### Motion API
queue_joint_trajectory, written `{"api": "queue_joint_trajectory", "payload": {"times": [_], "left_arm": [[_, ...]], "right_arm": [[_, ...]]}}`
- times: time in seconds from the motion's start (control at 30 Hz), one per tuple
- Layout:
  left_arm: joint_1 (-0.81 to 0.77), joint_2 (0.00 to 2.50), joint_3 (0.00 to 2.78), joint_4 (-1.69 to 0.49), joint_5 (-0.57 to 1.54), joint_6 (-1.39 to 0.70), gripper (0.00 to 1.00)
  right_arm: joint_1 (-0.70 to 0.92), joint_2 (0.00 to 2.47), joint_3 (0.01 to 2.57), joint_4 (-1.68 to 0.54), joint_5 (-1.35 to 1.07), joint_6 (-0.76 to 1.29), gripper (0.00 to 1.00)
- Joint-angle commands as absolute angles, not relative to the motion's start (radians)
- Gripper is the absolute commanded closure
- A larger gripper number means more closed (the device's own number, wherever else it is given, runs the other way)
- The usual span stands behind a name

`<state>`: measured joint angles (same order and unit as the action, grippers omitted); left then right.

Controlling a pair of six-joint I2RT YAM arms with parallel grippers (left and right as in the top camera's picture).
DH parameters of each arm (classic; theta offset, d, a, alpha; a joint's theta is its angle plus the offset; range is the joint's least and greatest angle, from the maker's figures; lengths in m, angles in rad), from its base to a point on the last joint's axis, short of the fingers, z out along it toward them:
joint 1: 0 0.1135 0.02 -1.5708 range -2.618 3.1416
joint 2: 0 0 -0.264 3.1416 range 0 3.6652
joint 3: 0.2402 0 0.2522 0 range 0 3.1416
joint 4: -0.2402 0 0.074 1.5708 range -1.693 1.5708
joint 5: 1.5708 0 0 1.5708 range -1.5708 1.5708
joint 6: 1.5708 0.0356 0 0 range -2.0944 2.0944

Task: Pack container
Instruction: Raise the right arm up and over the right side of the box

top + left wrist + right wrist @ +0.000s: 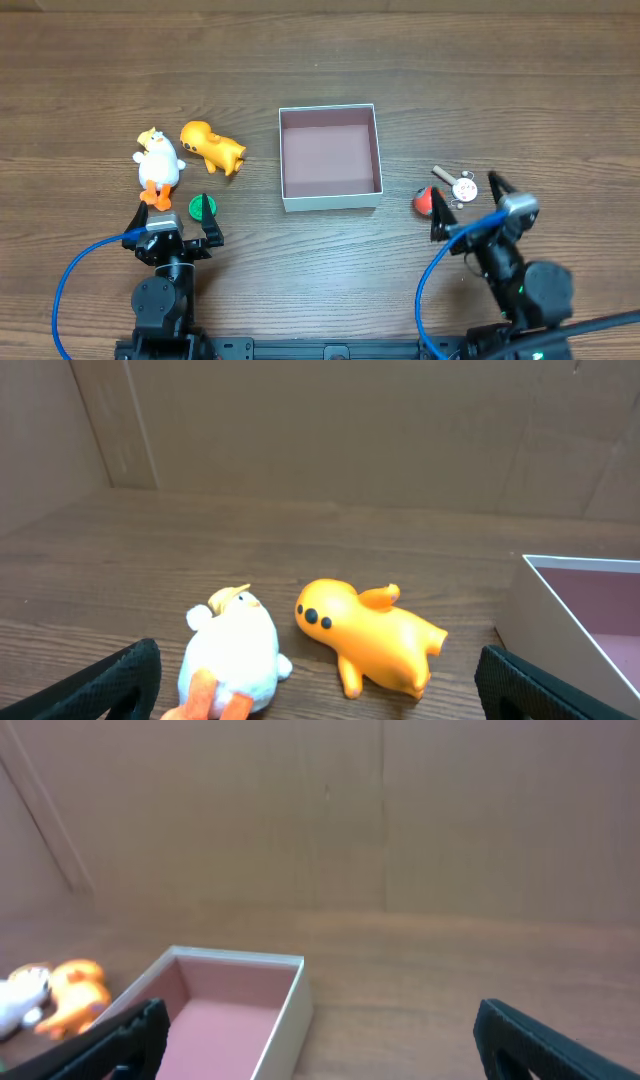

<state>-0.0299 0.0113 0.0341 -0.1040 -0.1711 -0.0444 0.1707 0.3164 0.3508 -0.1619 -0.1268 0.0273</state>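
Note:
The container (290,198), a white-walled square box with a maroon inside, stands empty at the table's middle; it also shows in the left wrist view (540,625) and the right wrist view (290,1005). A white duck toy (158,163) (235,655) and an orange toy (212,146) (375,635) lie left of it. A green round toy (202,207) lies on the table near my left gripper. My left gripper (172,219) (318,700) is open just short of the duck. A red ball (424,200) and a small white toy (464,186) lie at the right. My right gripper (467,207) (320,1050) is open and empty beside them.
Bare wooden table on all sides. Blue cables loop from both arm bases at the front edge. A cardboard-brown wall stands behind the table in the wrist views.

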Motion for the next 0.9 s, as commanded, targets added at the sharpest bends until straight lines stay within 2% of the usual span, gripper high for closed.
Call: {"api": "queue_joint_trajectory", "payload": {"times": [0.0,0.13,0.33,0.43,0.87], "left_arm": [[-0.019,0.006,0.023,-0.099,-0.164,-0.022,0.0],[-0.019,0.006,0.023,-0.099,-0.164,-0.022,0.0],[-0.019,0.006,0.023,-0.099,-0.163,-0.022,0.0],[-0.019,0.006,0.023,-0.099,-0.164,-0.022,0.0],[-0.019,0.006,0.023,-0.099,-0.164,-0.022,0.0]], "right_arm": [[0.166,0.536,0.594,-0.291,-0.133,0.038,0.0],[0.176,0.803,0.91,-0.607,-0.163,0.053,0.0],[0.191,1.136,1.316,-0.951,-0.183,0.233,0.0],[0.191,1.227,1.386,-0.983,-0.22,0.237,0.0],[0.191,1.395,1.387,-0.969,-0.226,0.237,0.0]]}}
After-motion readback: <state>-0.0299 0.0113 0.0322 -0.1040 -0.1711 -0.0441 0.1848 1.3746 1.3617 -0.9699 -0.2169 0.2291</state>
